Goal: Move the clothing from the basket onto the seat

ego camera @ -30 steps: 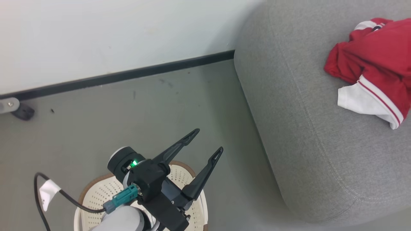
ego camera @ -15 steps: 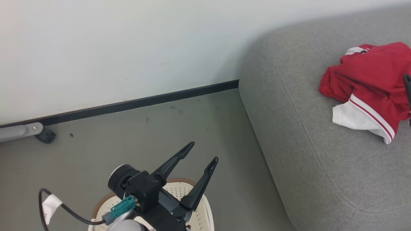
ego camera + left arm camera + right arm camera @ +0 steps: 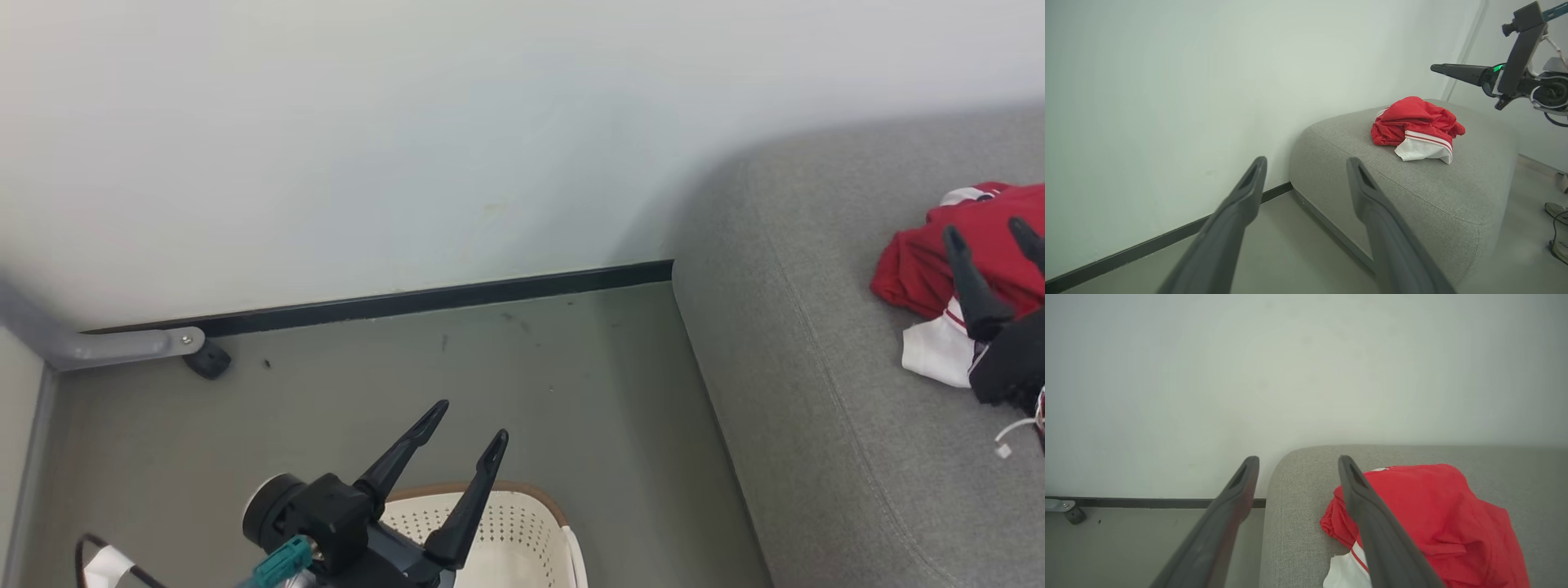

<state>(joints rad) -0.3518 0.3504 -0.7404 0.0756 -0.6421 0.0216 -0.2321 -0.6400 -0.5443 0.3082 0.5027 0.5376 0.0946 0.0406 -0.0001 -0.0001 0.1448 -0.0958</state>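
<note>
The clothing [image 3: 918, 273], a bunched red pile with a white red-striped piece, lies on the grey seat [image 3: 816, 392] at the right; it also appears in the left wrist view [image 3: 1414, 128] and the right wrist view [image 3: 1437, 522]. My right gripper [image 3: 988, 233] hangs open just above the pile, nothing between its fingers. At the bottom edge, the cream basket [image 3: 522, 527] with a brown rim stands on the floor. My left gripper [image 3: 472, 423] is open and empty above its far rim. The basket's inside is partly hidden by the left arm.
A pale wall with a black skirting strip [image 3: 424, 298] runs behind the floor and seat. A grey metal leg with a dark caster [image 3: 204, 359] sits at the left by the wall. In the left wrist view a shoe [image 3: 1555, 210] and cable lie on the floor at right.
The camera has tilted up and turned, so wall fills more of the picture. My right gripper has come into view over the clothing. The left gripper stays open above the basket.
</note>
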